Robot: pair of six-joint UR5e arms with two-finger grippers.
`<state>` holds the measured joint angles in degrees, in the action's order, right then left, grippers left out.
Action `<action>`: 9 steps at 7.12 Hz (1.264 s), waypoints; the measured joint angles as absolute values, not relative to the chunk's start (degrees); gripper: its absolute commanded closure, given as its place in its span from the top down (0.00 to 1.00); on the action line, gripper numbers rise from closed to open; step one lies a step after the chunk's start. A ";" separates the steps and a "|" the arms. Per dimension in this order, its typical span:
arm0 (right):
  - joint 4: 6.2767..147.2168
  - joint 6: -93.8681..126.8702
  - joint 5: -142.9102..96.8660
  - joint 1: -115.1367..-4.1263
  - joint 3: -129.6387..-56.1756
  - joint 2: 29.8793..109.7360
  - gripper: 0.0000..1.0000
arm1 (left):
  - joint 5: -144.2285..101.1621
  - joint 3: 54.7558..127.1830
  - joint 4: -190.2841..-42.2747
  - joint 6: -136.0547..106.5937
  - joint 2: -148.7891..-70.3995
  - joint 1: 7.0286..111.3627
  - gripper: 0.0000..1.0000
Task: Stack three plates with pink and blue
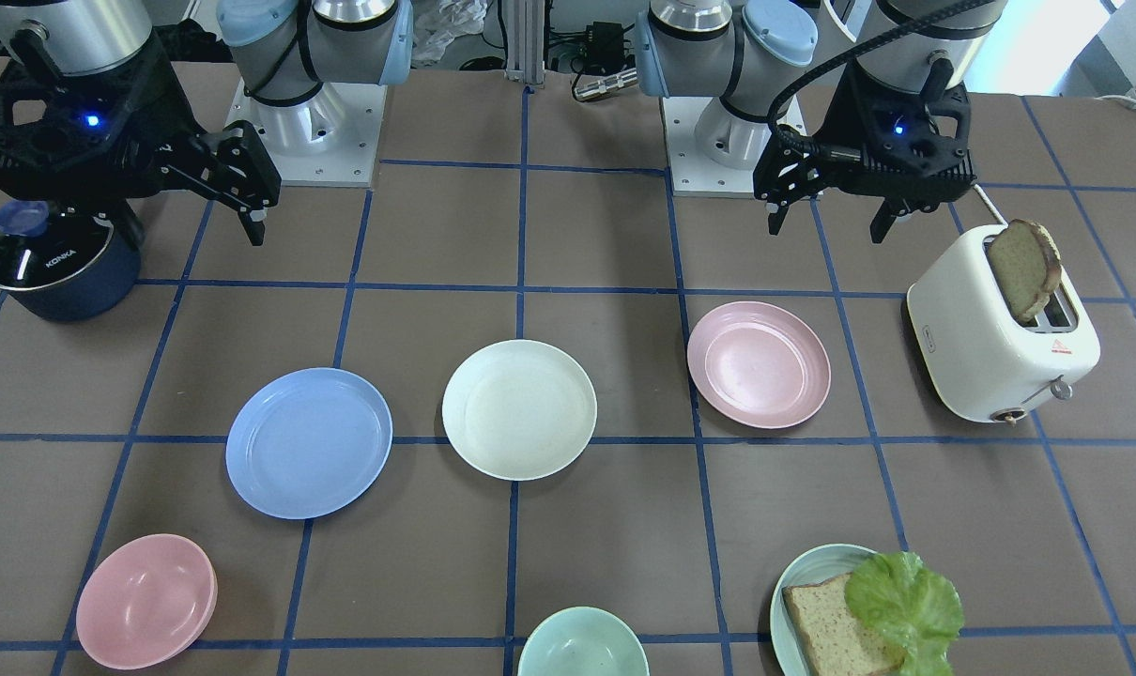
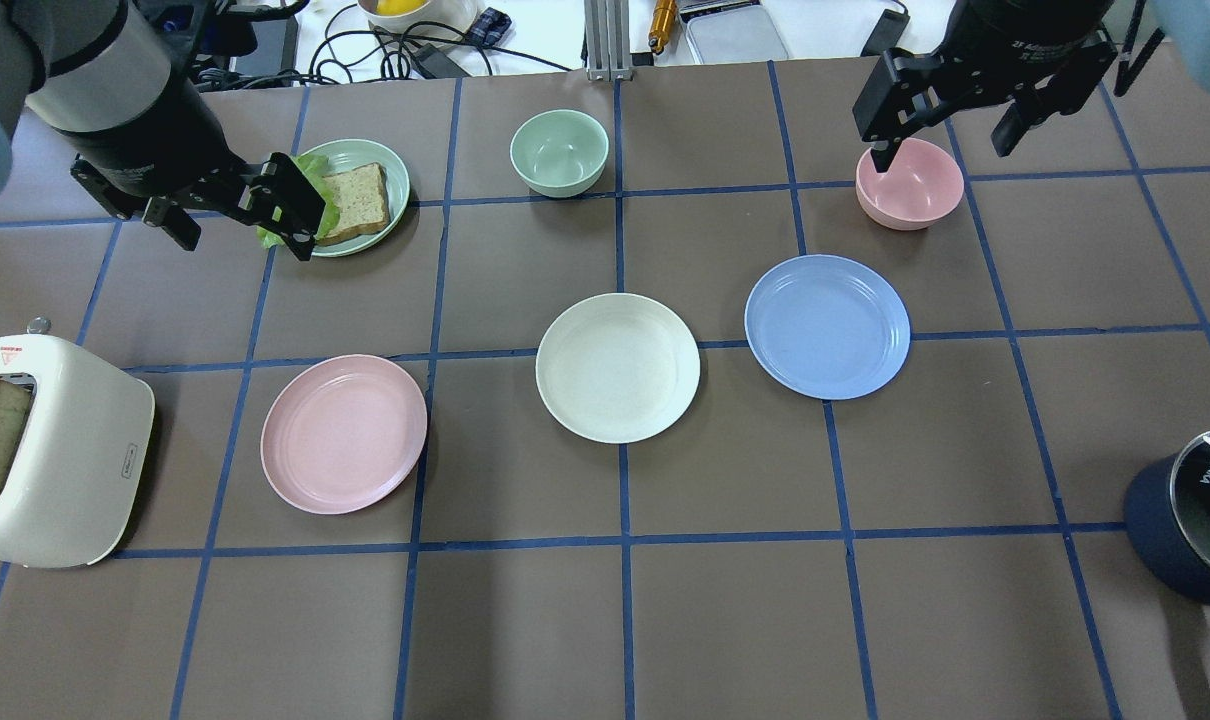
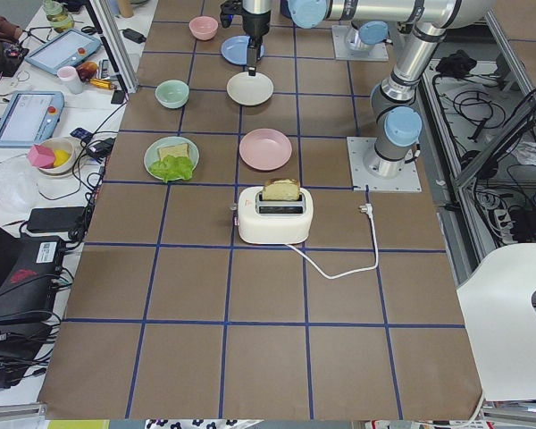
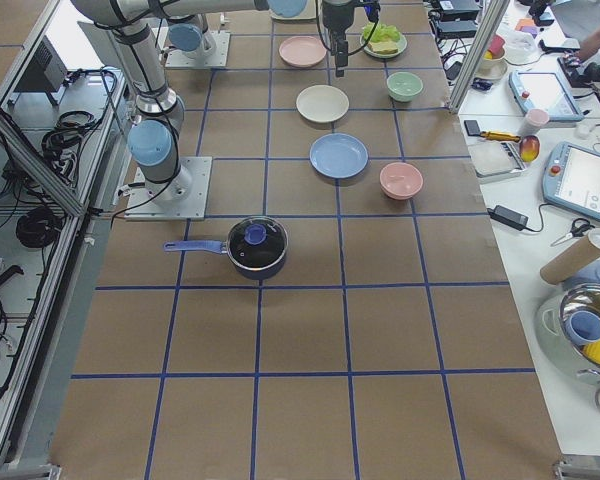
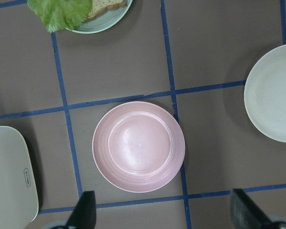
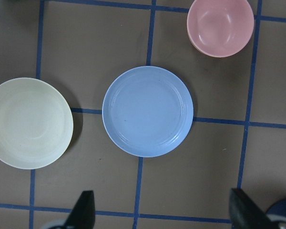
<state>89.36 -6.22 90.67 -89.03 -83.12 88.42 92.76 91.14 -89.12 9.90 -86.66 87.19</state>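
Where the plates lie: the pink plate [image 2: 344,434], the white plate [image 2: 617,367] and the blue plate [image 2: 827,326] sit flat on the brown table [image 2: 725,600]. They make a row across the middle of the overhead view. Each is apart from the others, and none is on top of another.
Pink plate: left end of the row, near the white toaster [image 2: 60,450] at the left edge.
White plate: middle of the row.
Blue plate: right end of the row, a bit higher in the picture, below the pink bowl [image 2: 910,183].
Left gripper [image 2: 245,240]: upper left, up in the air by the green plate [image 2: 365,148] with bread and lettuce. Its two fingers are wide apart and hold nothing.
Right gripper [image 2: 940,150]: upper right, up in the air by the pink bowl. Its fingers are wide apart and hold nothing.
Other things: a green bowl [image 2: 559,151] at the top middle and a dark blue pot [image 2: 1190,520] at the lower right edge.
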 measured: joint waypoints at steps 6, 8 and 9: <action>89.34 -6.40 90.79 -89.03 -83.20 88.36 1.00 | 92.81 91.37 -89.12 9.86 -87.01 87.19 1.00; 89.35 -6.44 90.81 -89.03 -83.21 88.40 1.00 | 92.85 95.33 -87.03 9.82 -87.21 87.21 1.00; 89.34 -6.46 90.85 -89.03 -83.22 88.41 1.00 | 92.81 99.71 -82.37 9.84 -87.08 87.34 1.00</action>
